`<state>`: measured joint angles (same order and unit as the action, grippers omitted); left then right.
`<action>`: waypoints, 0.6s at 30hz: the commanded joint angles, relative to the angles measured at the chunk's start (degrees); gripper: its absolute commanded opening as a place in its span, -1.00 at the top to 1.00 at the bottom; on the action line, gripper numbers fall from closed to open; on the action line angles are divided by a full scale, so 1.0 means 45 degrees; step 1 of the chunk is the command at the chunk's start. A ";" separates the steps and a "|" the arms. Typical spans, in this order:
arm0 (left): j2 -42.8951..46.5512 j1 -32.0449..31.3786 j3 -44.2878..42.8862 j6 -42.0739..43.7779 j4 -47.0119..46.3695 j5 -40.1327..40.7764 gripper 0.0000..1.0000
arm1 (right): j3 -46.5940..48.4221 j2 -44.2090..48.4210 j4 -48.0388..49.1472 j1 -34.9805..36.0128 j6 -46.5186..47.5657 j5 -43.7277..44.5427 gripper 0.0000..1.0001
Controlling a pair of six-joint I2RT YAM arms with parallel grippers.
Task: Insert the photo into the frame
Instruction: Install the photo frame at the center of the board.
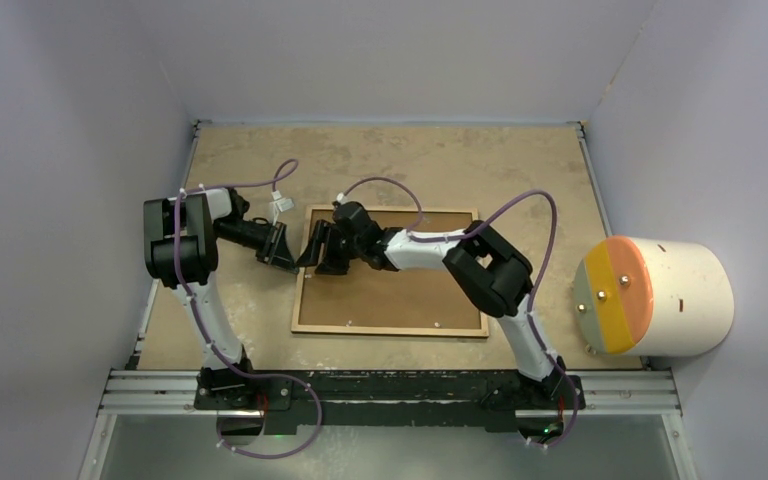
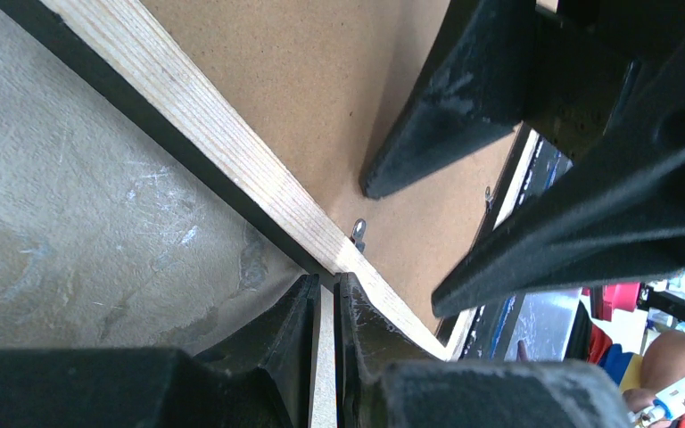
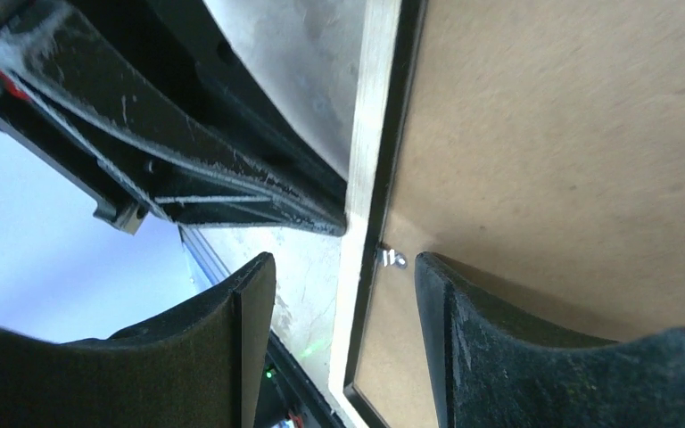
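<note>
The frame (image 1: 390,330) lies back-up in the middle of the table, its light wood rim (image 2: 187,116) around a brown backing board (image 1: 400,290). My left gripper (image 1: 290,258) is shut, its fingertips (image 2: 325,281) against the frame's left rim with only a thin pale strip between them. My right gripper (image 1: 318,255) stands open astride that same rim (image 3: 370,116). One of its fingers (image 3: 464,303) is over the backing board (image 3: 571,134) and the other is over the table outside. A small metal tab (image 3: 392,259) sits between them. The photo is out of view.
A white cylinder with an orange and yellow face (image 1: 660,295) stands off the table's right edge. A white cable connector (image 1: 280,205) hangs near the left arm. Walls close in the table on three sides.
</note>
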<state>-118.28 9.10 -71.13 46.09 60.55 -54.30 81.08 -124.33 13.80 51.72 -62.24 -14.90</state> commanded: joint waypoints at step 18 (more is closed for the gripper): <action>0.0132 -0.0068 0.0280 0.0842 -0.0591 0.0799 0.74 | 0.0311 -0.0359 -0.0161 0.0470 -0.0470 -0.0519 -0.20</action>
<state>-118.26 9.10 -71.13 46.09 60.62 -54.30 80.99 -124.46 13.56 53.89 -63.81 -16.29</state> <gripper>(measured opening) 0.134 0.604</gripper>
